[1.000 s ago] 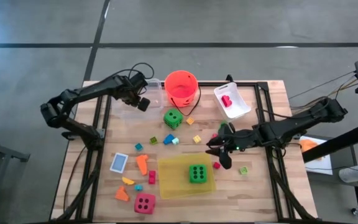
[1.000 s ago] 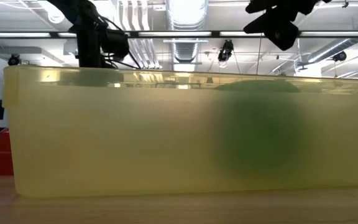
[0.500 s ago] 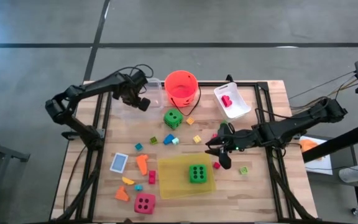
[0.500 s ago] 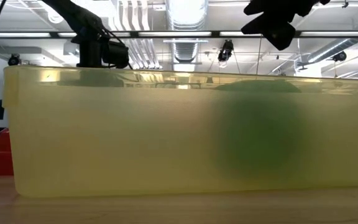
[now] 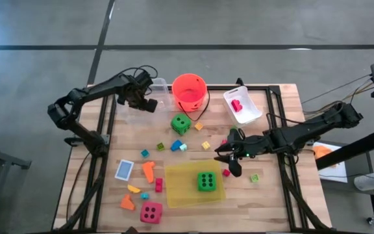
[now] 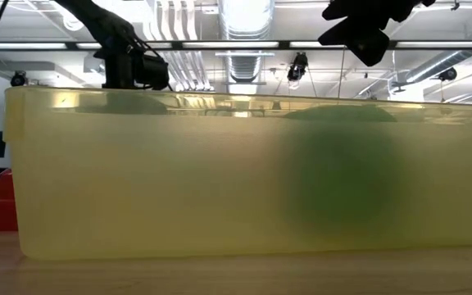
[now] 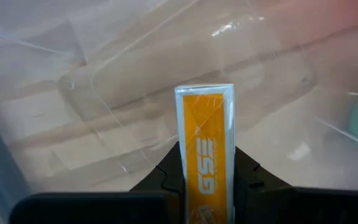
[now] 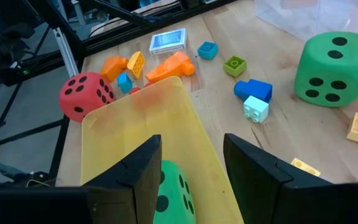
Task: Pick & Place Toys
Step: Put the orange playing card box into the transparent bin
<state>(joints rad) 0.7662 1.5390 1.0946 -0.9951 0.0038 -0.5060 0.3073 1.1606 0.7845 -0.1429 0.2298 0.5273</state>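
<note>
Green die in yellow tray

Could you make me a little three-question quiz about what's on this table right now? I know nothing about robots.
1. True or false: a green die lies on the yellow tray.
2. What does the left end effector hold?
A. an orange card
B. a pink die
C. a blue brick
3. Fill in: the left end effector is over the clear ____.

Key: 1 true; 2 A; 3 container.
</note>
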